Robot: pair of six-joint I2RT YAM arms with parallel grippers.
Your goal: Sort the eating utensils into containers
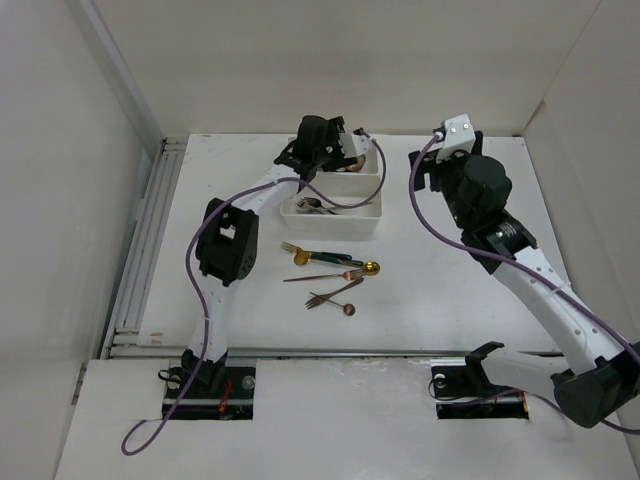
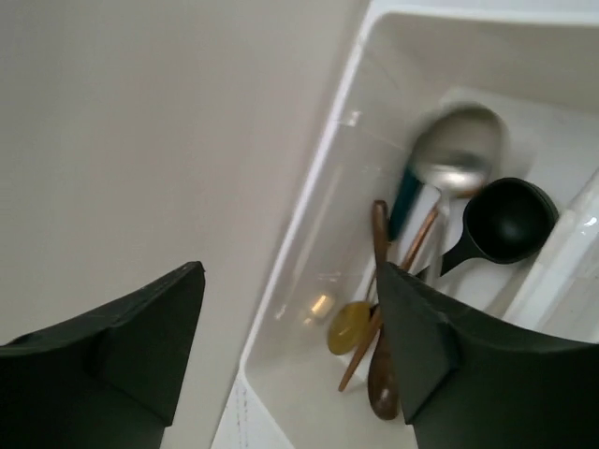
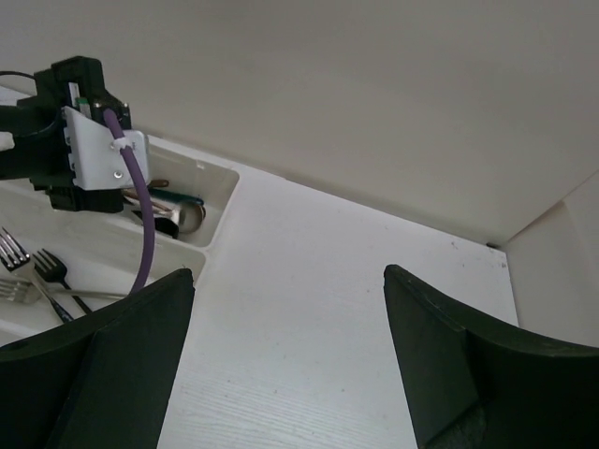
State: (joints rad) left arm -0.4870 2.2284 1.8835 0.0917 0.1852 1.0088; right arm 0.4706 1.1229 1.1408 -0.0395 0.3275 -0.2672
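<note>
Two white trays lie side by side at the back of the table, the far one [image 1: 372,186] and the near one [image 1: 362,224]. My left gripper [image 1: 343,150] hangs open over the far tray's back rim with nothing between its fingers. In that tray lie a blurred silver spoon [image 2: 457,150] beside a teal handle, a black spoon [image 2: 507,221], a gold spoon [image 2: 347,327] and a brown spoon [image 2: 383,393]. Forks [image 3: 28,264] lie in the near tray. My right gripper [image 3: 290,271] stands open above bare table, right of the trays.
Loose on the table in front of the trays lie a green-handled gold fork [image 1: 303,251], a gold spoon [image 1: 370,267], a copper fork [image 1: 330,276] and a brown fork and spoon [image 1: 336,297]. White walls close in the back and both sides.
</note>
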